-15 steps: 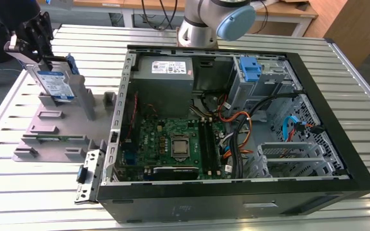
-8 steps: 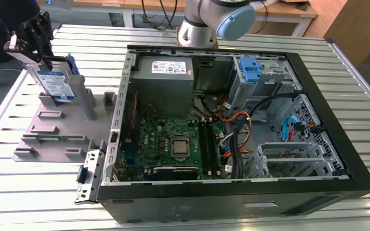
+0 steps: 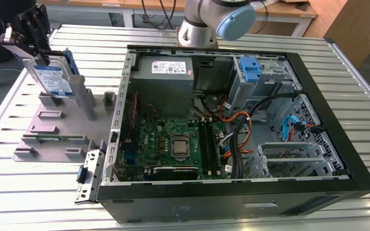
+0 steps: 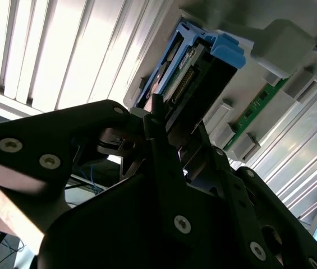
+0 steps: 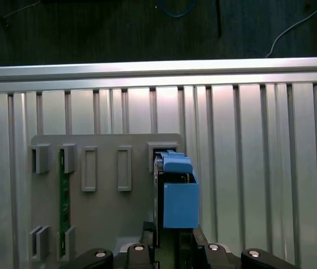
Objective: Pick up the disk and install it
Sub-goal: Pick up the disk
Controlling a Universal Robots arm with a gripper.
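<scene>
Over grey plastic stand [image 3: 50,130], my gripper [image 3: 44,57] clamps upright silver blue-framed disk [image 3: 51,79]; green circuit strip [image 5: 64,190] fills one slot.

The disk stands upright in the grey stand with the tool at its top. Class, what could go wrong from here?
1. The disk stands close beside a grey post of the stand; if the tool lifts it tilted, its blue frame could catch there.
2. Loose cables cross the open case; the disk might snag them on the way in.
</scene>
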